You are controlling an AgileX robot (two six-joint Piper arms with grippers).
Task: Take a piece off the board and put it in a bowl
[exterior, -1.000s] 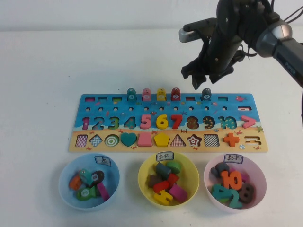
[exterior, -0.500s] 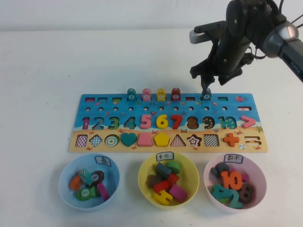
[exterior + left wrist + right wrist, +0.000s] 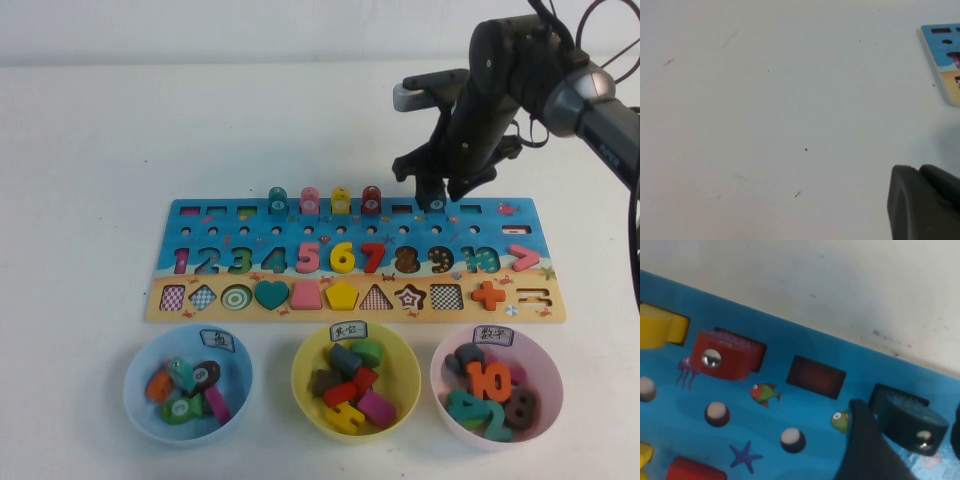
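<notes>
The board (image 3: 180,222) lies across the middle of the table. The piece (image 3: 436,204), a dark peg, stands in the board's top row at the right; it shows clearly in the right wrist view (image 3: 907,421). My right gripper (image 3: 436,194) is down over it, open, with one finger (image 3: 865,450) on each side of the peg (image 3: 907,412). The light blue bowl (image 3: 135,385) sits front left and holds several pieces. My left gripper (image 3: 917,172) is off the high view, shut, over bare table beside the board's end (image 3: 945,60).
Teal (image 3: 277,200), pink (image 3: 309,200), yellow (image 3: 341,200) and red (image 3: 371,199) pegs stand in the same row to the left. A yellow bowl (image 3: 300,380) and a pale pink bowl (image 3: 553,380) with pieces sit in front of the board.
My right gripper has come down from above and behind the board onto its top row, and its fingers now straddle the dark peg.
</notes>
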